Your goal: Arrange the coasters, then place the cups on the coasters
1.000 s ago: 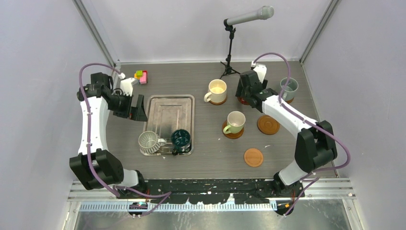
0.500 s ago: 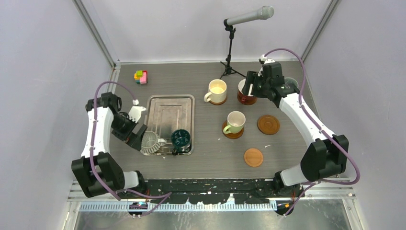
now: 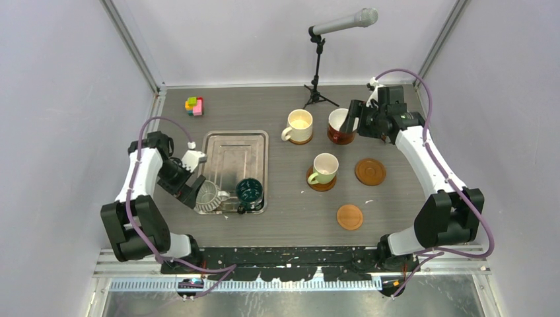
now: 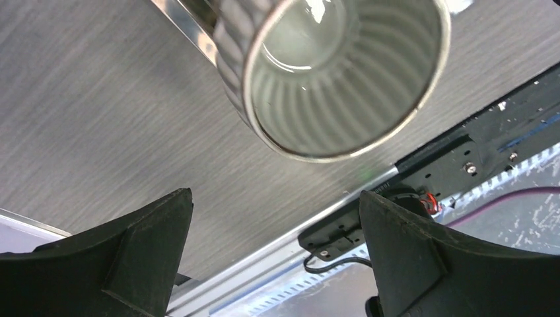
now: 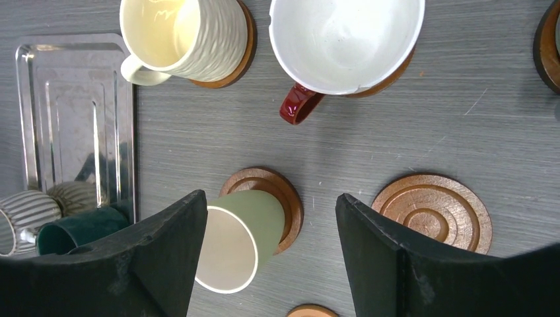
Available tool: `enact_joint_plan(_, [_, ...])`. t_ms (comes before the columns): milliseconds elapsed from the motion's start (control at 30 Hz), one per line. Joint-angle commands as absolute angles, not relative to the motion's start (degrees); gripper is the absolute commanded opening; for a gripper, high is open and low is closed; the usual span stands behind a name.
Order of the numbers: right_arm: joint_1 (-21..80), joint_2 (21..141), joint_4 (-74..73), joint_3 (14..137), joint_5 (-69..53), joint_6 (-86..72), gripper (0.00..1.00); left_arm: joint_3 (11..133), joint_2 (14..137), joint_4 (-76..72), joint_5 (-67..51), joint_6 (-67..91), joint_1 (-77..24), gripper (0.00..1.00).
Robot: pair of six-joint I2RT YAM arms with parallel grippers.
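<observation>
The step in hand looks like fetching the ribbed silver-grey cup [image 3: 206, 196]. It stands at the 7 o'clock corner of the steel tray [image 3: 234, 145], with the dark teal cup [image 3: 249, 191] just beside it at its 3 o'clock. The left fingers [image 4: 132, 264] are spread wide and empty. They are lined up on the ribbed cup from its 9 o'clock, near but not touching it. The right fingers [image 5: 152, 264] are also apart and empty, hanging over the placed cups.

The cream cup [image 3: 298, 125], red-brown cup [image 3: 341, 125] and pale green cup [image 3: 325, 167] each sit on a coaster. The far bare coaster [image 3: 370, 172] lies on the bench at the green cup's 3 o'clock, the near bare coaster [image 3: 349, 216] at its 5 o'clock. A sixth coaster [image 5: 549, 46] shows only as a sliver; whether it carries a cup I cannot tell.

Next, the left fingers should straddle the ribbed cup's wall and close. They then need to lift it over the tray lip without nudging the teal cup.
</observation>
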State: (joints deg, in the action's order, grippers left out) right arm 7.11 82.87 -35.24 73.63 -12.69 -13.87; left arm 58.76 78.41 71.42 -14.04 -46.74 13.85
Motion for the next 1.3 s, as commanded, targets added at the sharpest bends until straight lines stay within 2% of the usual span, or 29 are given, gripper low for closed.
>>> enact_joint_plan(0, [5.45, 82.07, -35.35, 75.61, -15.91, -13.61, 0.76, 58.77, 80.19, 64.88, -15.18, -46.02, 12.81, 1.00])
enact_joint_plan(267, [3.41, 82.27, -35.33, 74.87, -17.64, -14.43, 0.76, 64.56, 88.81, 57.62, -17.15, -42.53, 10.62, 0.97])
enact_joint_plan(533, [2.91, 82.44, -35.31, 74.31, -18.58, -15.18, 0.76, 75.79, 98.12, 52.35, -17.22, -40.66, 6.07, 0.94])
enact_joint_plan(733, [2.66, 81.91, -35.33, 74.00, -18.27, -15.96, 0.76, 83.89, 100.92, 51.15, -15.85, -29.93, 5.36, 0.93])
enact_joint_plan(1000, [2.25, 80.46, -36.37, 73.51, -17.09, -15.62, 0.76, 67.74, 79.27, 48.10, -22.72, -12.65, 5.43, 0.96])
enact_joint_plan(1133, [0.88, 80.76, -37.41, 74.29, -18.25, -15.03, 0.76, 63.57, 76.95, 53.11, -28.05, -10.56, 4.46, 0.93])
enact_joint_plan(1267, [-3.18, 80.51, -37.46, 75.02, -20.65, -15.72, 0.76, 60.46, 77.80, 52.70, -23.86, -6.55, 1.12, 0.88])
